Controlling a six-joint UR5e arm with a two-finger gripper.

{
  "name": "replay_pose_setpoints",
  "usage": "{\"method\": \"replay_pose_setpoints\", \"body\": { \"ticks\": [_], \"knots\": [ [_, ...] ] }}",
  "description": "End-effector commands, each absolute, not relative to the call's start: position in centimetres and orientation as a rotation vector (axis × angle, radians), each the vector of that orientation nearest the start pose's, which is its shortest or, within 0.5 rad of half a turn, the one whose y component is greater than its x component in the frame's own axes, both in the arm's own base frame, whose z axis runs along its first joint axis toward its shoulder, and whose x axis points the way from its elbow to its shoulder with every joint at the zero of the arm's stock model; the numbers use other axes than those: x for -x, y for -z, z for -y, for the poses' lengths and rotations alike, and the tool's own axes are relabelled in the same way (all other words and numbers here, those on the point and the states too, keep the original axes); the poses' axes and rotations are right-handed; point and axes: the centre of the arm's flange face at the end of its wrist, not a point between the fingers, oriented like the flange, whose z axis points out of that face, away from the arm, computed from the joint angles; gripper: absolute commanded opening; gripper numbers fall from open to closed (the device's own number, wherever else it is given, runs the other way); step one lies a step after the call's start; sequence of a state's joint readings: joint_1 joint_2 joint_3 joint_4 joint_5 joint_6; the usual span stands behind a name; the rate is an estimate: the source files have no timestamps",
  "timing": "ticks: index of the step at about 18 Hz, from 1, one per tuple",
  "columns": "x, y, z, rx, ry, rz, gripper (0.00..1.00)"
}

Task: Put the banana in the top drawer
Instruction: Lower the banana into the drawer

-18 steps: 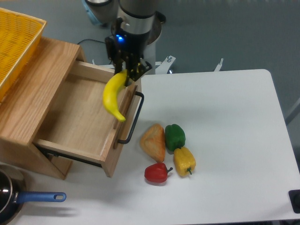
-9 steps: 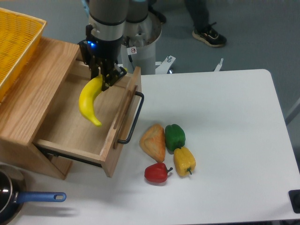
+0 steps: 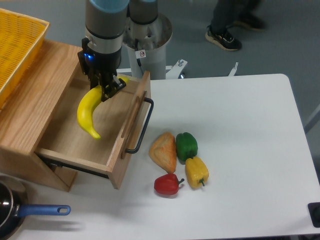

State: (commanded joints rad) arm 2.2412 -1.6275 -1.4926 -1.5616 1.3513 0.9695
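Note:
The banana (image 3: 88,112) is long, curved and bright yellow. It hangs from my gripper (image 3: 106,86), which is shut near its middle. The banana hangs over the inside of the open top drawer (image 3: 75,131), a shallow light-oak box pulled out toward the table, with a black bar handle (image 3: 142,127) on its front panel. The banana's lower tip points down at the drawer floor; I cannot tell whether it touches it.
A yellow mesh basket (image 3: 17,45) sits on the cabinet top at the left. On the white table (image 3: 240,150) lie a piece of bread (image 3: 164,151), a green pepper (image 3: 186,146), a yellow pepper (image 3: 196,172) and a red pepper (image 3: 167,184). A blue-handled pot (image 3: 15,215) stands at bottom left.
My gripper has moved left with the banana, from above the drawer's front panel to over the drawer's inside, and slightly lower.

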Motion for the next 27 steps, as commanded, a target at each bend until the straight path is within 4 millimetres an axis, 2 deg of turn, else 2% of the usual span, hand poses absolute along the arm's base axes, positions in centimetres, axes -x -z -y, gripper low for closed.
{"method": "replay_pose_setpoints", "body": {
  "ticks": [20,23,27],
  "knots": [
    [16.0,-46.7,-52.5,2.98,0.172,-0.552,0.3],
    [15.4,-45.6,-52.8,3.018,0.151,-0.589,0.3],
    [15.4,-45.6,-52.8,3.019,0.15,-0.589,0.3]
  ]
}}
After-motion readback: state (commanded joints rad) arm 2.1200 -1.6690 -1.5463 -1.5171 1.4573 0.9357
